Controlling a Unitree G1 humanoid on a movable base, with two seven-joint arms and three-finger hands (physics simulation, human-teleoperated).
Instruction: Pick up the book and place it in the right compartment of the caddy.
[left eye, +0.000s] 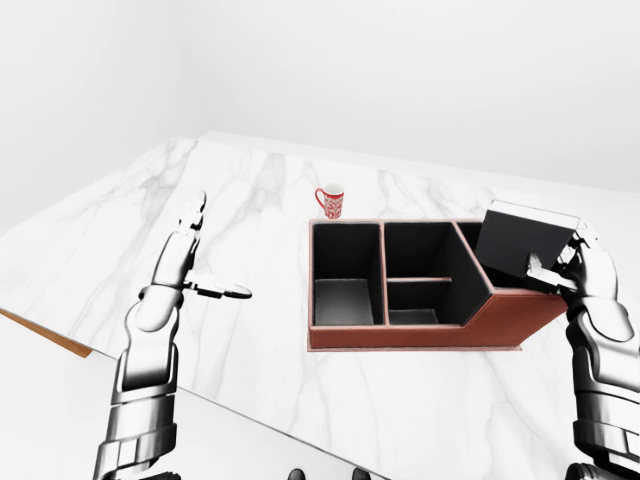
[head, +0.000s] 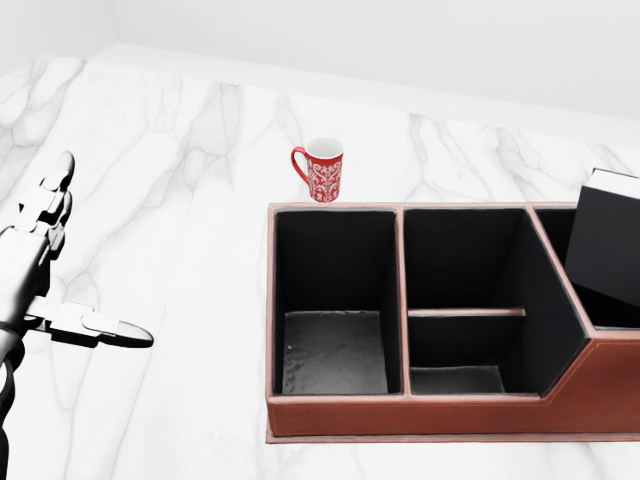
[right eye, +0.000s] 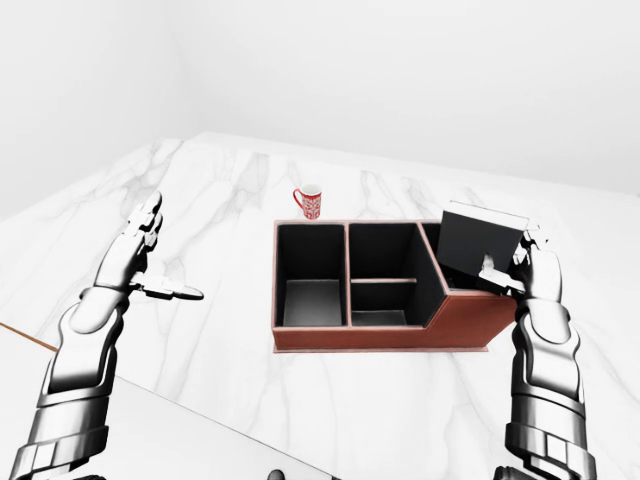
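A black book (left eye: 522, 243) with white page edges is held tilted in my right hand (left eye: 572, 262), over the right compartment of the caddy (left eye: 500, 318). The caddy is brown leather with black compartments: a large one at the left, two small ones in the middle, a slanted one at the right. The book's lower edge reaches into the right compartment, as the head view (head: 608, 250) shows. My left hand (left eye: 200, 262) is open and empty, raised over the counter left of the caddy.
A red patterned mug (head: 322, 170) stands just above the caddy's top-left corner. The white marble counter (left eye: 240, 190) has a brown edge at the far left (left eye: 45, 335). A white wall is behind.
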